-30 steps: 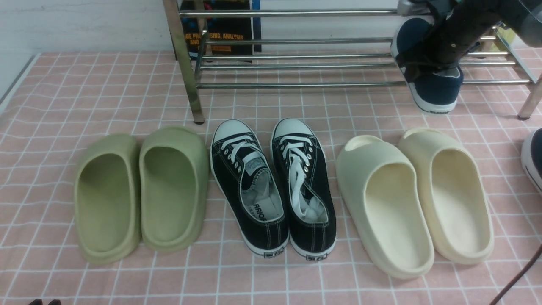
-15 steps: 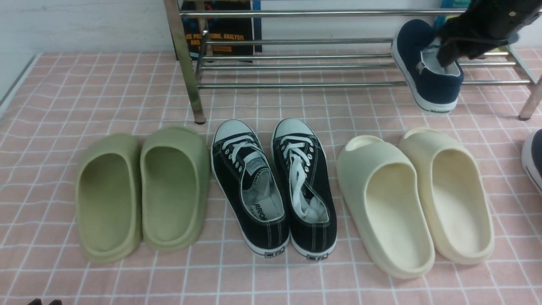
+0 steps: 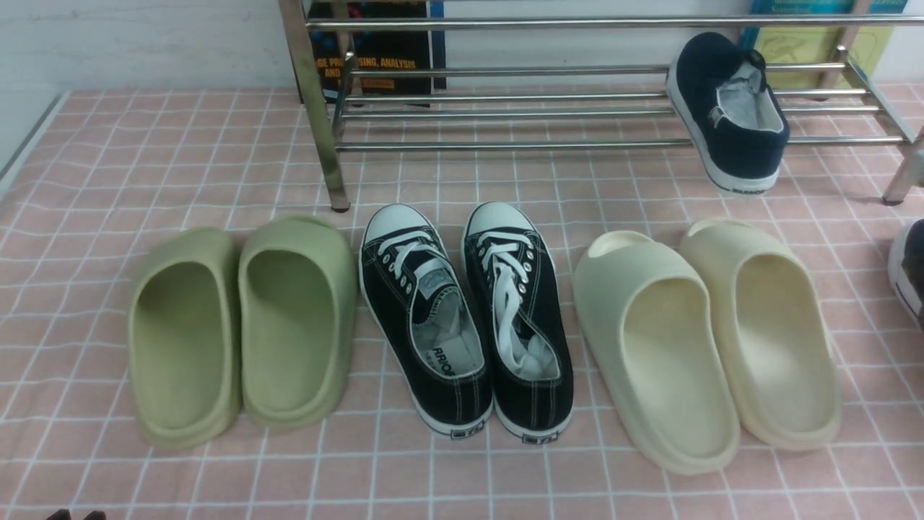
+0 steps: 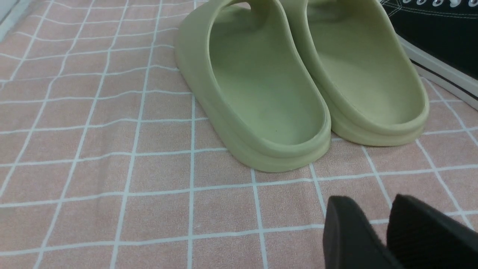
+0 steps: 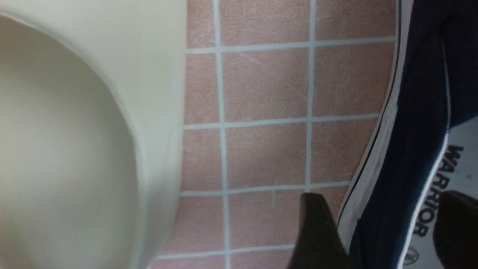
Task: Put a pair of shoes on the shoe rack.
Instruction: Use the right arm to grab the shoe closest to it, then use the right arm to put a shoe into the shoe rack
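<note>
**Placing the second shoe.** One navy shoe point(image 3: 729, 108) rests at the right end of the shoe rack point(image 3: 505, 144); its mate point(image 5: 410, 149) lies on the surface point(image 3: 505, 469) beside a cream slipper point(image 5: 74, 130). The right hand point(image 5: 381, 198) straddles the mate's side wall, jaws apart and gripping nothing, while the left hand point(image 4: 373, 203) hovers empty, narrowly parted. The wall should probably sit deep between the fingers before closing, so the shoe lifts level.

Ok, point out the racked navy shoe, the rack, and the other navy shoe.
racked navy shoe point(image 3: 747, 152), front view, heel
rack point(image 3: 505, 144), front view, front bar
other navy shoe point(image 5: 418, 112), right wrist view, side
</note>
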Controlling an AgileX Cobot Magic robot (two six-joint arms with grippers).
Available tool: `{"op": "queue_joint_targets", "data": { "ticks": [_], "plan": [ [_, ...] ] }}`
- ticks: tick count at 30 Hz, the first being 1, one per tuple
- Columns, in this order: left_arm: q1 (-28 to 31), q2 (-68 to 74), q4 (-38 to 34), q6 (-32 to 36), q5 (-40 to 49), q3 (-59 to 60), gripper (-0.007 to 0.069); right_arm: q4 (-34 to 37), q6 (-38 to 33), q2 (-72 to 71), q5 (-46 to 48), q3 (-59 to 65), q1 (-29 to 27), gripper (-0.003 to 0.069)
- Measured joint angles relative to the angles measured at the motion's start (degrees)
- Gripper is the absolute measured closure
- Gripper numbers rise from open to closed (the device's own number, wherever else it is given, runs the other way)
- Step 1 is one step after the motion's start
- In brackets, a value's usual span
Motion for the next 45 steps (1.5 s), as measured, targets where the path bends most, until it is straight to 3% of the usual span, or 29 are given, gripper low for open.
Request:
{"op": "queue_joint_targets", "data": {
  "ticks": [10, 12, 14, 16, 22, 30, 45],
  "plan": [
    [0.0, 0.0, 0.1, 0.0, 0.0, 0.0, 0.0419, -4.4, 4.1, 3.9, -8.2, 4.9, 0.0, 0.0418],
    [0.0, 0.0, 0.1, 0.0, 0.0, 0.0, 0.0419, -4.7, 5.1, 4.8, -8.4, 5.1, -0.1, 0.0503],
    [0.0, 0.0, 0.1, 0.0, 0.0, 0.0, 0.0419, -4.9, 5.1, 4.6, -8.3, 5.1, 0.0, 0.0542],
    [0.0, 0.0, 0.1, 0.0, 0.0, 0.0, 0.0414, -4.7, 5.1, 2.9, -7.5, 5.1, 0.0, 0.0643],
    [0.0, 0.0, 0.1, 0.0, 0.0, 0.0, 0.0407, -0.9, 3.0, -3.5, -1.2, 3.4, 2.8, 0.0654],
    [0.0, 0.0, 0.1, 0.0, 0.0, 0.0, 0.0402, -0.6, 2.6, -3.6, -3.7, -5.7, 5.0, 0.0654],
    [0.0, 0.0, 0.1, 0.0, 0.0, 0.0, 0.0390, 0.8, -1.6, 23.1, -3.2, -41.6, 5.9, 0.0653]
  ]
}}
